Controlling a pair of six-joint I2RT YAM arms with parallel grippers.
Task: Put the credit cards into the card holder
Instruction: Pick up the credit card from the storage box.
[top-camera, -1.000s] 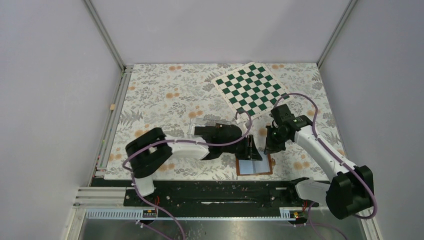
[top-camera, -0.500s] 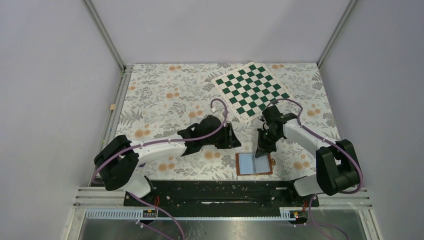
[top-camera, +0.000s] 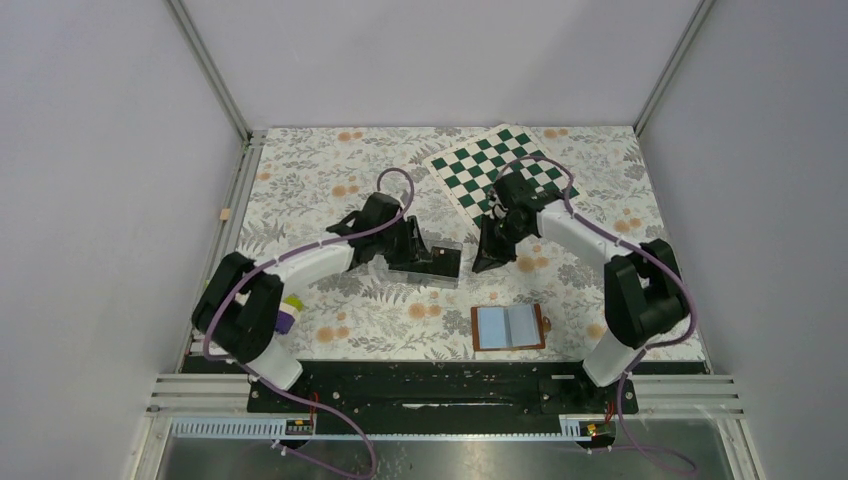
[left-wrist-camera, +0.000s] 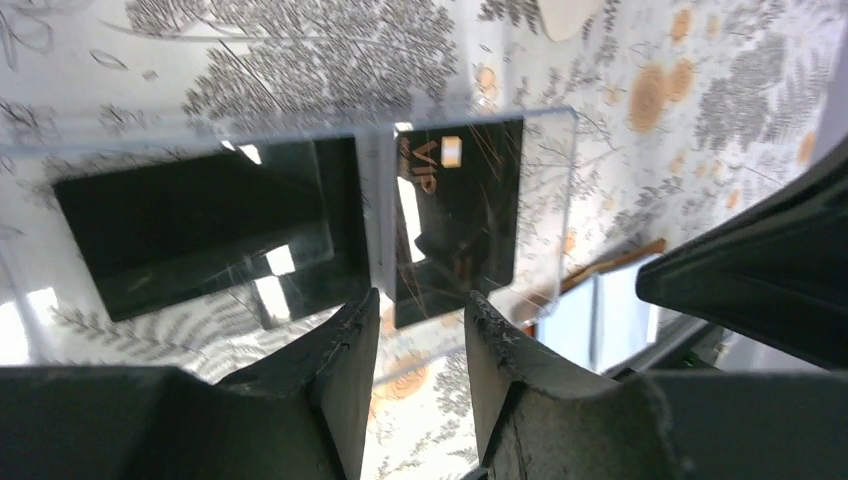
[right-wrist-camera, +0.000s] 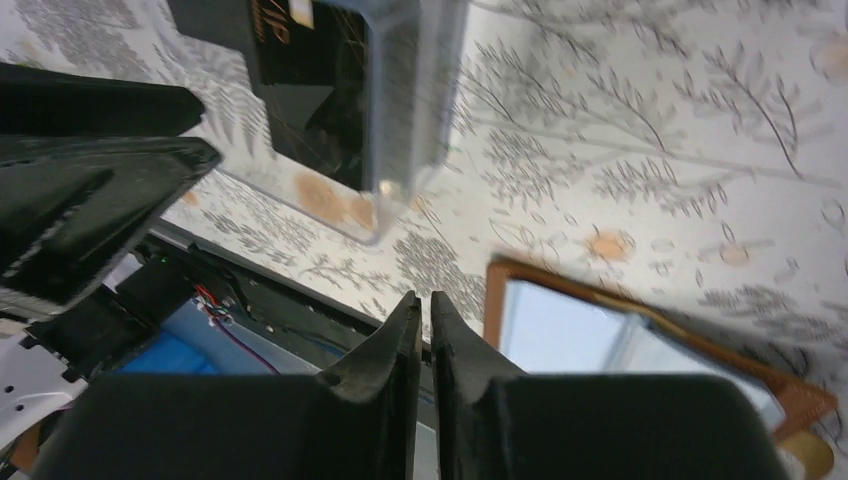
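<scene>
The credit cards sit as two black stacks (left-wrist-camera: 200, 235) (left-wrist-camera: 455, 220) inside a clear plastic box (top-camera: 425, 262). The right stack also shows in the right wrist view (right-wrist-camera: 310, 90). The card holder (top-camera: 508, 327) lies open near the table's front edge, its pale blue sleeves facing up. It also shows in the right wrist view (right-wrist-camera: 640, 340). My left gripper (left-wrist-camera: 420, 305) is open and empty, just above the box's near edge. My right gripper (right-wrist-camera: 421, 305) is shut and empty. In the top view it (top-camera: 487, 255) hovers just right of the box.
A green-and-white chessboard (top-camera: 505, 175) lies at the back right, behind the right arm. A small purple and yellow object (top-camera: 290, 315) lies by the left arm's base. The black rail (top-camera: 430, 385) runs along the front edge.
Both arms have swung back from the card holder toward the clear box. The left gripper now sits over the box and the right gripper beside it. The holder lies uncovered.
</scene>
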